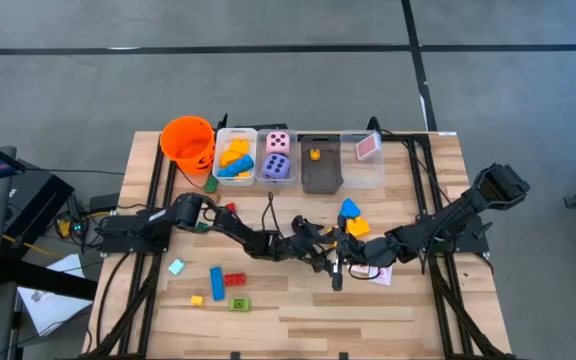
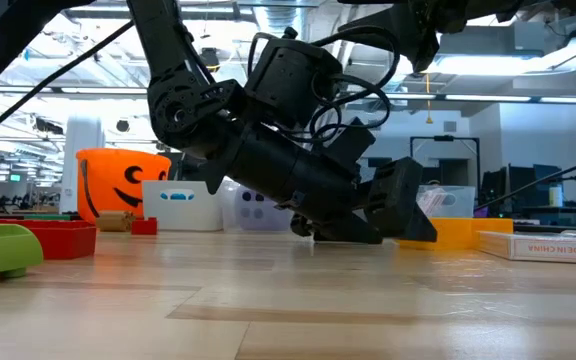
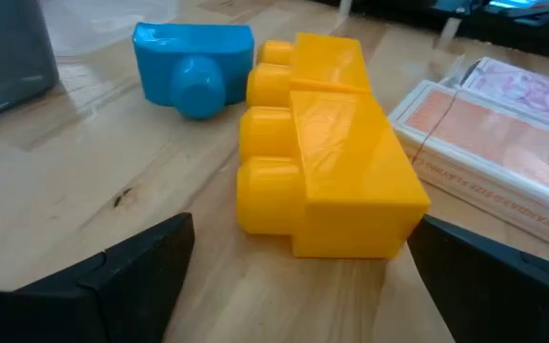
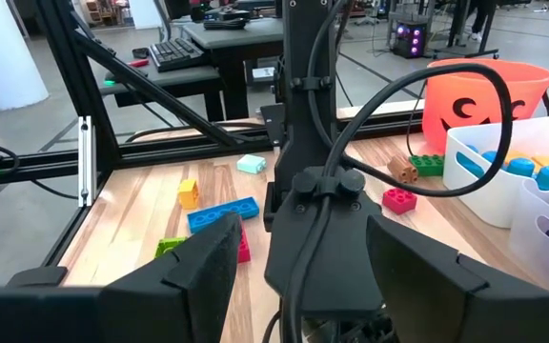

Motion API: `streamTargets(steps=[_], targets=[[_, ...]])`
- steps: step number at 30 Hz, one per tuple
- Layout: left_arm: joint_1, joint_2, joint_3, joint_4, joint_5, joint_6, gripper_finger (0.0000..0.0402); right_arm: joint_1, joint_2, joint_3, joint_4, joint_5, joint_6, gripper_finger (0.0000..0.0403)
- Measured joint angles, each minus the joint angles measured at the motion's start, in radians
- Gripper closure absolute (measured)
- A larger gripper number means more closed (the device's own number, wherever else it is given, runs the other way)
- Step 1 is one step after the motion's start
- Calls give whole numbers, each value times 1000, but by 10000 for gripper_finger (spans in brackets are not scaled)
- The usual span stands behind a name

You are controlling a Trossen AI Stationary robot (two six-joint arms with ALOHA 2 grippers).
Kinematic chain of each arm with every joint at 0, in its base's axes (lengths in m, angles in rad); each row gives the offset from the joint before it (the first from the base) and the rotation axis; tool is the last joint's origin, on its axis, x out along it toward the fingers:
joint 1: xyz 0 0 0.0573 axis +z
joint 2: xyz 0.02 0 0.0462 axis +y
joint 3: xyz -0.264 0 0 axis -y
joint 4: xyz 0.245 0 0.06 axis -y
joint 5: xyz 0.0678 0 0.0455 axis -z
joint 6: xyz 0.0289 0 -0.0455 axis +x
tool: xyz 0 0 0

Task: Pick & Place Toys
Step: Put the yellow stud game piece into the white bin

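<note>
A: Lining up a grasp, by the look of it. Left gripper [image 1: 330, 250] is sitting low at bench [image 1: 298, 310] centre with its fingers spread wide, nothing held. The yellow block [image 3: 327, 176] is lying between them in the left wrist view, not yet touched.

B: What is the right one doing?

A: Right gripper [image 1: 353, 252] is parked just beside the left, facing it. Fingers are standing partly apart; I am not seeing anything in them. Its wrist view is mostly showing the left arm's wrist.

B: What does the next move need?

A: My read: left is needing to push a little further forward and then close on the yellow block. Risk is nudging it into the blue block [image 3: 193, 62], which is touching or nearly touching its far end, or into the card box [image 3: 489, 138] lying near its side.

B: Anything the views disagree on?

A: Not disagreeing, just differing. High view is hiding the finger gap under the arms, while the left wrist view is showing it clearly. The high view is showing the scattered toys at front left and the row of bins [image 1: 278, 160] along the back with the orange bucket [image 1: 188, 142].
</note>
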Motion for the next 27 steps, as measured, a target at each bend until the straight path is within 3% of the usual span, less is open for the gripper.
streamTargets(steps=[27], targets=[[25,4,18,72,3,-6,23,-13,0,0,-30,7,27,179]])
